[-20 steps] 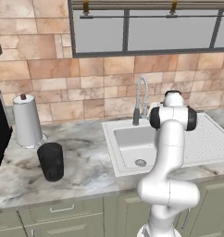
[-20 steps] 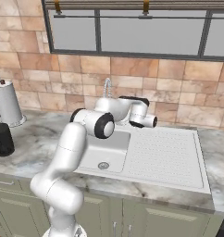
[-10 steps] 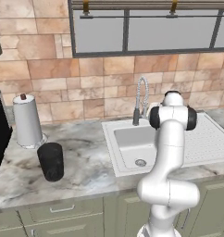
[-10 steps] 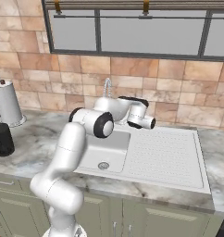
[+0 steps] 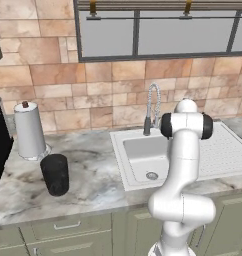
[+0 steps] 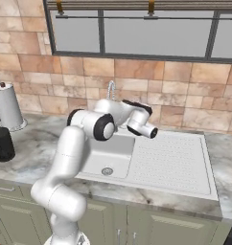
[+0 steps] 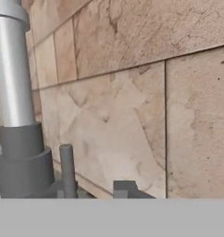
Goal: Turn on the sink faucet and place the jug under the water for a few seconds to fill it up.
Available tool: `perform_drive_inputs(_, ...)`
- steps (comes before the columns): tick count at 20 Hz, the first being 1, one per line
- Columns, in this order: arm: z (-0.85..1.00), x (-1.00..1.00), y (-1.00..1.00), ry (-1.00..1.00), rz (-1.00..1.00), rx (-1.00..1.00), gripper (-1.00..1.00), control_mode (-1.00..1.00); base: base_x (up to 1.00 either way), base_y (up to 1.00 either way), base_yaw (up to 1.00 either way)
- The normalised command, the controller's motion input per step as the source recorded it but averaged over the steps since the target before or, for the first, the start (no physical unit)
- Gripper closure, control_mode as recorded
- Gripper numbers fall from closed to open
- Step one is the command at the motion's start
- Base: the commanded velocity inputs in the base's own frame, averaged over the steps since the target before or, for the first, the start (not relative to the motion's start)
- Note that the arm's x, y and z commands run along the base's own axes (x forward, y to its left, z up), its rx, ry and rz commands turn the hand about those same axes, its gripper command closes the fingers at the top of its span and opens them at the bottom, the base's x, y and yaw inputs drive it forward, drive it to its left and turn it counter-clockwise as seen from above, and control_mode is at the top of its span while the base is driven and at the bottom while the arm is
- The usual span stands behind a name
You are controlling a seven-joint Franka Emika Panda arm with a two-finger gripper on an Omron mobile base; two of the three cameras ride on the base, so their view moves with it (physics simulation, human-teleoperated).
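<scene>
Counts first: one sink faucet (image 5: 152,107), one sink (image 5: 143,156), one jug (image 5: 55,174), one paper towel roll (image 5: 29,131) and one coffee machine (image 5: 0,142), all on a single marbled grey tabletop (image 5: 88,170).

The faucet is a tall chrome arch with a spring-coil neck on a dark base, standing at the back rim of the sink. In the hand view its base appears as a smooth silver tube (image 7: 14,69) above a stepped dark grey collar, with a thin dark upright lever (image 7: 66,169) just beside it, all in front of large tan stone tiles (image 7: 132,92).

The sink is a white rectangular basin with a round drain (image 5: 152,175); a ribbed white drainboard (image 6: 170,160) joins it on one side.

The jug is a matte black cylinder, upright on the tabletop, well apart from the sink, near the white paper towel roll and the boxy black machine.

The tool (image 7: 95,192) is clenched, its two dark tips drawn in, close by the faucet's base and lever; whether it touches the lever cannot be told. In the right base view the tool (image 6: 151,132) reaches over the sink's back edge toward the wall.
</scene>
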Motion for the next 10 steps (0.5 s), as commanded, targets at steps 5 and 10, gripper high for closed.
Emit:
perform_drive_inputs(5,0.00,0.15,-0.72,0.11,-0.15,0.12,1.00,-1.00,0.00,0.00,0.00)
perform_drive_inputs(10,-0.04,0.18,-0.97,0.15,-0.13,0.19,1.00,-1.00,0.00,0.00,0.00)
